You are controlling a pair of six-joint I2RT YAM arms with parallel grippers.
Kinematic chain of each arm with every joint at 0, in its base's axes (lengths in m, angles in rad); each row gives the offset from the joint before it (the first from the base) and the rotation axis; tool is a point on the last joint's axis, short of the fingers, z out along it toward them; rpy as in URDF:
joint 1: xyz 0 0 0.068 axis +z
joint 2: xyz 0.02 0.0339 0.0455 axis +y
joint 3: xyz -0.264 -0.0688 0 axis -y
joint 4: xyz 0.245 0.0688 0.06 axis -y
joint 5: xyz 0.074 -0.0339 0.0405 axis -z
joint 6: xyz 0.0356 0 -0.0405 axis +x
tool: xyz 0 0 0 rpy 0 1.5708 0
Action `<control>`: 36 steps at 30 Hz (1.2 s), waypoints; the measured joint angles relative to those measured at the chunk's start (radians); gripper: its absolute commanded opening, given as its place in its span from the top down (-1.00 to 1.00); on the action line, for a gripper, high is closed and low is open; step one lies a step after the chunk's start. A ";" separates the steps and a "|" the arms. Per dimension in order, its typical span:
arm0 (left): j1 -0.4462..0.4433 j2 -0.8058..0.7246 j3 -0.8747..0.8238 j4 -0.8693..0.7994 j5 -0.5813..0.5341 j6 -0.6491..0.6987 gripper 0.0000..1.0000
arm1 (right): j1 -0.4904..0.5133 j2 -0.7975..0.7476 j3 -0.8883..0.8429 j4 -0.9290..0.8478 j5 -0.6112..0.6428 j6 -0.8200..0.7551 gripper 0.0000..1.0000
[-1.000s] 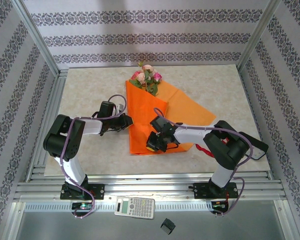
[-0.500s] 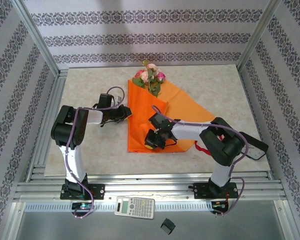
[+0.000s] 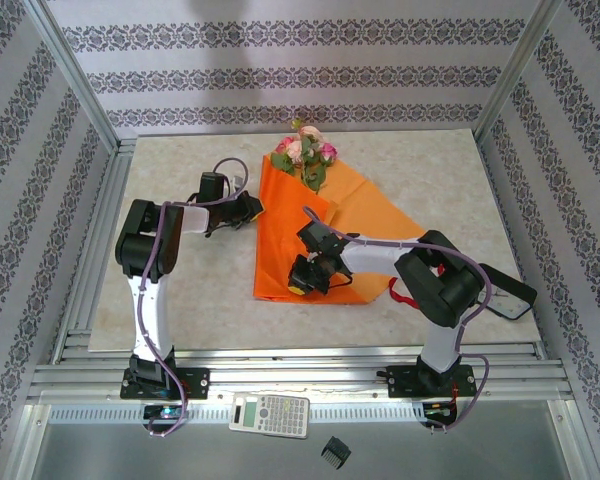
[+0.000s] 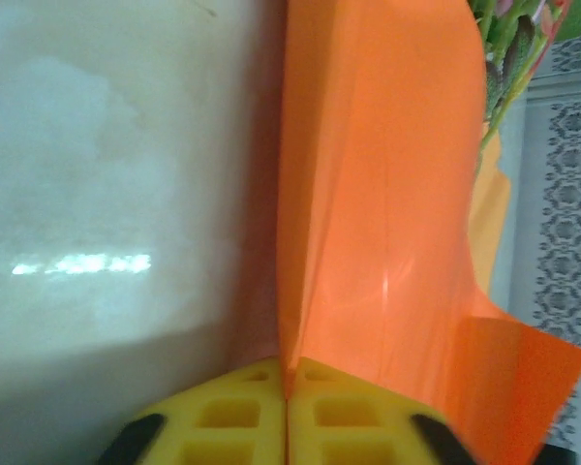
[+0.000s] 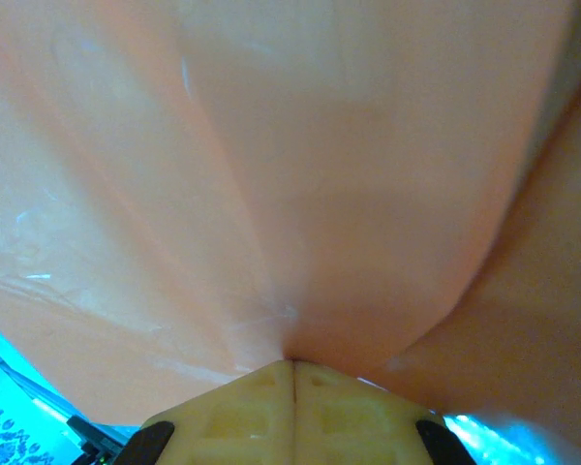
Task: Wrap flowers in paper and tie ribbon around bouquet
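Note:
The orange paper (image 3: 298,245) lies folded over on the table, with the flowers (image 3: 305,155) sticking out of its far end: pink and cream rose heads with green leaves. My left gripper (image 3: 250,207) is shut on the paper's left edge; in the left wrist view the yellow fingers (image 4: 252,407) pinch the sheet (image 4: 387,223) at the gripper (image 4: 289,366), and stems (image 4: 508,48) show at the top right. My right gripper (image 3: 302,277) is shut on a fold of the paper (image 5: 300,174) near its near end, the gripper (image 5: 292,364) pressed tight. A bit of dark red ribbon (image 3: 405,297) lies by the right arm.
A calculator (image 3: 270,412) and a small black object (image 3: 335,452) lie on the shelf in front of the arm bases. Metal frame rails and patterned walls enclose the table. Bare tabletop (image 3: 180,290) lies left of the paper.
The left gripper has moved toward the far side along the paper's left edge. The paper and flowers have shifted slightly back and right. The right gripper has barely moved, still gripping.

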 measured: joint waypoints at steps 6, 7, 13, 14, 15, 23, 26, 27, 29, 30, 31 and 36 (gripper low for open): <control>0.003 0.079 0.085 0.076 -0.037 -0.032 1.00 | -0.006 0.015 0.022 -0.019 -0.013 -0.021 1.00; 0.006 0.081 0.081 0.085 -0.034 -0.037 1.00 | -0.008 0.017 0.026 -0.026 -0.018 -0.028 1.00; 0.024 0.023 -0.035 0.164 -0.073 -0.047 1.00 | -0.014 0.040 0.082 -0.119 -0.022 -0.120 1.00; 0.035 0.003 -0.069 0.175 -0.079 -0.050 1.00 | -0.013 0.042 0.088 -0.135 -0.022 -0.140 1.00; 0.045 -0.012 -0.093 0.180 -0.080 -0.053 1.00 | -0.013 0.043 0.092 -0.148 -0.023 -0.155 1.00; 0.089 -0.101 -0.228 0.238 -0.079 -0.074 0.44 | -0.013 0.043 0.103 -0.223 -0.032 -0.256 1.00; 0.096 -0.091 -0.199 0.226 -0.071 -0.081 0.44 | -0.013 0.045 0.108 -0.235 -0.033 -0.273 1.00; 0.098 -0.081 -0.178 0.219 -0.073 -0.080 0.47 | -0.013 0.047 0.111 -0.238 -0.033 -0.275 1.00; 0.107 -0.039 -0.105 0.202 -0.082 -0.080 0.61 | -0.014 0.050 0.116 -0.244 -0.035 -0.279 1.00; 0.109 -0.023 -0.076 0.197 -0.084 -0.078 0.71 | -0.014 0.052 0.117 -0.245 -0.036 -0.280 1.00; 0.113 -0.003 -0.044 0.191 -0.089 -0.075 0.87 | -0.014 0.054 0.119 -0.246 -0.037 -0.280 1.00; 0.118 0.048 0.048 0.138 -0.068 -0.060 1.00 | -0.014 0.060 0.128 -0.249 -0.039 -0.280 1.00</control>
